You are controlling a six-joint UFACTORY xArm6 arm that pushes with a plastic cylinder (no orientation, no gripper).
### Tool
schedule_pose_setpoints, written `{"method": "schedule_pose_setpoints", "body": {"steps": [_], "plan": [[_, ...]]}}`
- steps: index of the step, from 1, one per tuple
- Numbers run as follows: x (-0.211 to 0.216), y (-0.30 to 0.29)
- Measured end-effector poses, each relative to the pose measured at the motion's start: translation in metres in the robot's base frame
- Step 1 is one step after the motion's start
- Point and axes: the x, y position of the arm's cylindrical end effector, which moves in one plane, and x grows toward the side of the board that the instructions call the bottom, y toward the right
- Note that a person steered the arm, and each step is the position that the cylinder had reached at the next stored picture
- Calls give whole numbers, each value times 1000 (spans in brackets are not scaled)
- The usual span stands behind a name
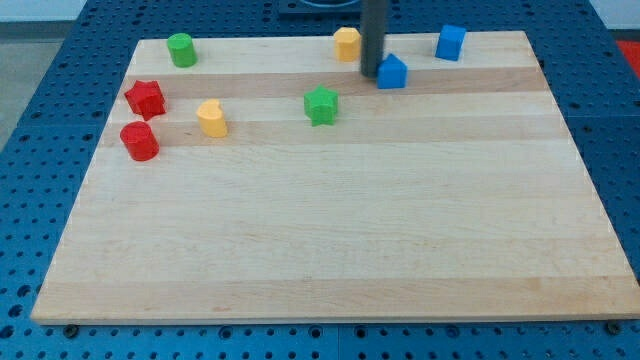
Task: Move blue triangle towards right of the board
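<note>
The blue triangle lies near the view's top, right of centre, on the wooden board. My tip is at the end of the dark rod, touching or almost touching the triangle's left side. A blue cube sits further right, near the board's top edge. A yellow block stands just left of the rod, partly hidden behind it.
A green star lies below and left of the tip. A yellow heart, a red star, a red cylinder and a green cylinder sit at the view's left.
</note>
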Motion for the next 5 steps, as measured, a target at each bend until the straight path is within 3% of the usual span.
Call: {"method": "schedule_pose_setpoints", "body": {"steps": [2, 4, 5], "plan": [[2, 14], [49, 95], [46, 96]]}}
